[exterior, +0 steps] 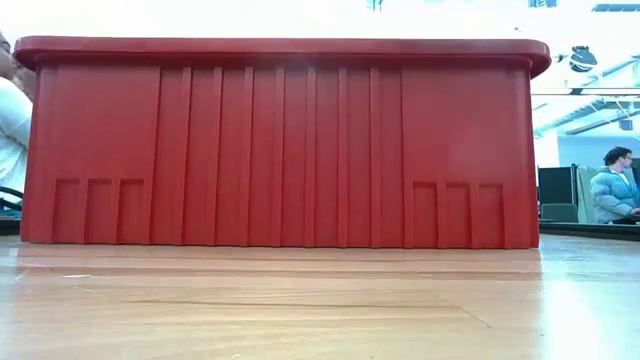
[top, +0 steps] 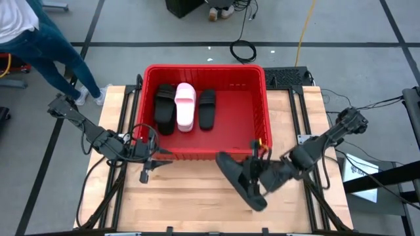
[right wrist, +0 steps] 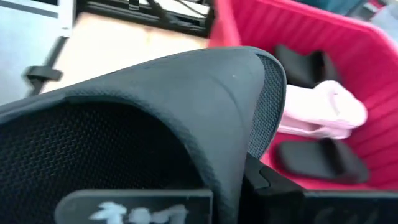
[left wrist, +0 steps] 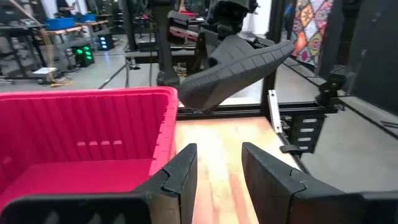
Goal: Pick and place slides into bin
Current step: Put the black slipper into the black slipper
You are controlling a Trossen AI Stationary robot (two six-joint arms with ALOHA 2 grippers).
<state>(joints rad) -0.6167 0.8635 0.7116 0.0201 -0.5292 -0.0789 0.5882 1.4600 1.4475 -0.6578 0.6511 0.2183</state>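
The red bin (top: pixel 203 67) stands at the table's far middle; its near wall fills the low view (exterior: pixel 280 150). A stacked pair of black slides, a stacked pair of pale pink slides and a single black slide lie flat on its floor. My right gripper (top: pixel 257 172) is shut on another black slide (top: pixel 237 180), in the air just in front of the bin's near right corner. My left gripper (top: pixel 149 157) is open and empty by the bin's near wall, left of the middle; its fingers (left wrist: pixel 217 152) point toward the held slide (left wrist: pixel 236 68). My right gripper holds the black slide about its middle, by the broad strap (right wrist: pixel 186 93); the slide itself hides the fingertips. The fingers come from the table's right side, slanting down. The slide is lifted clear of the table and tilted, one end higher, its ribbed sole (left wrist: pixel 249 62) toward the left arm.
The bin's right half (top: pixel 239 108) is bare floor. Bare wooden table (top: pixel 190 196) lies in front of the bin. A person (top: pixel 39 39) stands beyond the table's far left corner, and another sits in the room behind (exterior: pixel 610 190).
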